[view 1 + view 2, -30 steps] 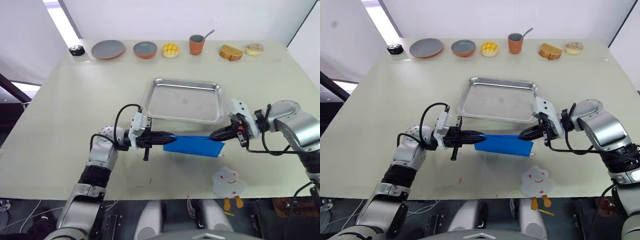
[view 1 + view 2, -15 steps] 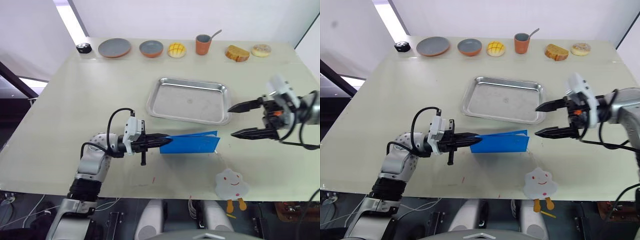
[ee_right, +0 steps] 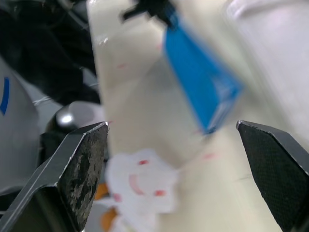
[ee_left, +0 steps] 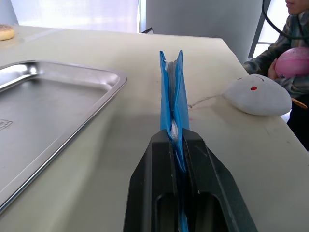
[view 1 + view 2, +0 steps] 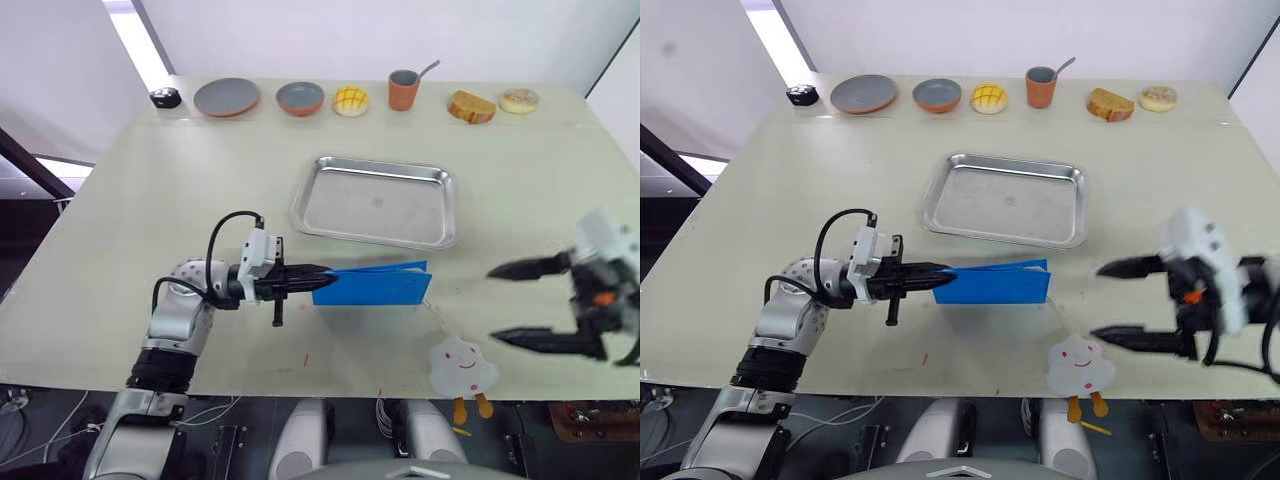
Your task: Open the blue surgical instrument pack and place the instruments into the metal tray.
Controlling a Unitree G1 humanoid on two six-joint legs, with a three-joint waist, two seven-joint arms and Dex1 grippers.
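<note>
The left pincer pinches the blue pack upright, so it can be opened, at six o'clock from the tray. The right pincer moves, spread wide.

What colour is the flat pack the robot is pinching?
Bright blue. The pack shows best in the left eye view, held by the left end effector.

Bright-blue pack — pale lining inside — beside shiny silver tray, black claws.
</note>
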